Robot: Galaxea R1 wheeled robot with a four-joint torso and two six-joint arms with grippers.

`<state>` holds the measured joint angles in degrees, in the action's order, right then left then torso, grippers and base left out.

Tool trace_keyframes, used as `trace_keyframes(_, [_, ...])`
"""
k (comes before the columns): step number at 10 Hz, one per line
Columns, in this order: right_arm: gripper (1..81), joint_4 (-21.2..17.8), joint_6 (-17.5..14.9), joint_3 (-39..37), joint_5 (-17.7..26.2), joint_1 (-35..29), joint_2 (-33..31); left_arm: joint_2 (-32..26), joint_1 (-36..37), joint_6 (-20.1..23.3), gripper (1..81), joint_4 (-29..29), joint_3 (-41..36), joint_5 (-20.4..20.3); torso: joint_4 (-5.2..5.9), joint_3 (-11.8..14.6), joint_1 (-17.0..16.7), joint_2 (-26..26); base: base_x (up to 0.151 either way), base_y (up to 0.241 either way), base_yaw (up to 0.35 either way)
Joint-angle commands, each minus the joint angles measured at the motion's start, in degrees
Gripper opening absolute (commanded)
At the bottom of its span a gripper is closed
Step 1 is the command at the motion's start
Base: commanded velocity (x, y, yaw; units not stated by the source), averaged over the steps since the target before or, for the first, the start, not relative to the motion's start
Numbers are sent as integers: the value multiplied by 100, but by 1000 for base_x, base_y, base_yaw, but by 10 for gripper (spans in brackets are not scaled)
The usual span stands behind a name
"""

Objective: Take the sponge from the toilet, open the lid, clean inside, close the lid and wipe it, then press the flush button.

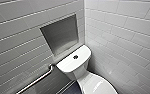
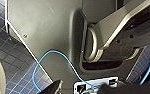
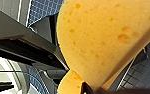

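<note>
right wrist view has the sponge close up and bowed, above blue floor tiles. the right gripper looks clamped on it, though its fingers barely show. head view has the toilet in the corner, the lid down and the flush button bare. pickup seems done; opening the lid calls for a hold under its front rim.

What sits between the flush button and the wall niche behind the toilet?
Nothing loose: in the head view, bare white cistern top runs from the flush button to the wall, then a strip of tile below the niche.
</note>
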<state>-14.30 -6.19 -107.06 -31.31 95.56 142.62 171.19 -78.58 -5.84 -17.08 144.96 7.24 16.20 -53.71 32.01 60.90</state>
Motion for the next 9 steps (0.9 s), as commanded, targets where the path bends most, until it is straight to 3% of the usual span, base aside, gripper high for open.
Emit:
trace_keyframes(1, [10,243,-31,-234,598,135,234,-58,13,21,811,64,-2,436,0,388,-351,-549,0,0,0])
trace_keyframes(9, [10,270,-31,-666,696,73,613,-50,13,21,811,64,15,436,0,1972,-1451,-2218,0,0,0])
